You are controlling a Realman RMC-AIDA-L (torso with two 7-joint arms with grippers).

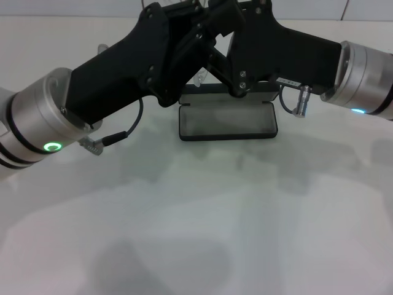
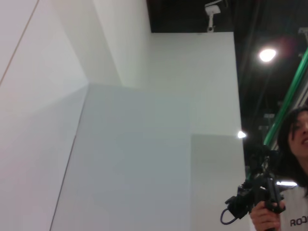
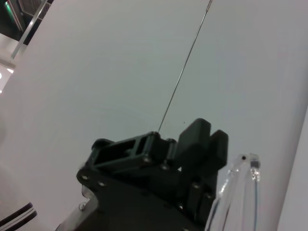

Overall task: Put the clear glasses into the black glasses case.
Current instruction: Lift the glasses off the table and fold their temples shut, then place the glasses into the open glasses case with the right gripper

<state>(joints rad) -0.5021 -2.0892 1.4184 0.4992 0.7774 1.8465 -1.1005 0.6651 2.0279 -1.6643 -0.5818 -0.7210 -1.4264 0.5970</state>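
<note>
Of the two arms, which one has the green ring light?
The left arm: its silver wrist shows a green ring, whereas the right arm shows a bluish light.

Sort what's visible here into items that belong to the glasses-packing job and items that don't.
Job items:
- black glasses case, open on the table
- clear glasses, partly visible, raised behind the case
- left gripper and right gripper, meeting above the case

Not part of it:
- white table
- person holding a camera, in the left wrist view
</note>
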